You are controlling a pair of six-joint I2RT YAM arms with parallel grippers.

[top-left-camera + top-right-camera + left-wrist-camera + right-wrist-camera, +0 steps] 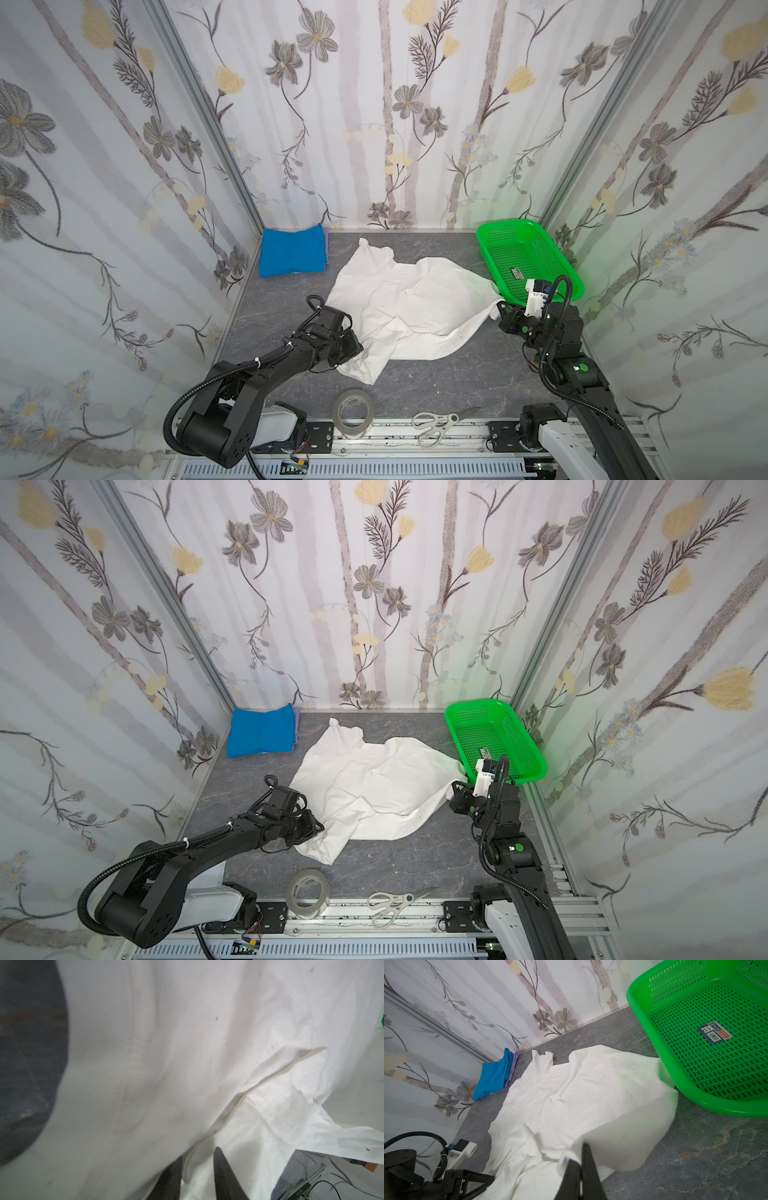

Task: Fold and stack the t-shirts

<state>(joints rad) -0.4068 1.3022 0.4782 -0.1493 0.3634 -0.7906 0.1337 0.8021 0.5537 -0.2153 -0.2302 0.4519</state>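
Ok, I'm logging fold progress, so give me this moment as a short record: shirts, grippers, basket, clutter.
white shirt: spread in the centre, crumpled, unfolded
blue shirt: folded, far left corner
right gripper: shut on white shirt's edge beside the basket, edge held raised
left gripper: fingers astride the shirt's near left edge; grip unclear
basket: far right, only a label inside
clutter: tape and scissors at the front edge

Matt white cloth t-shirt (399,299), glossy green plastic basket (640,1014), smooth stone-look tabletop (436,374)
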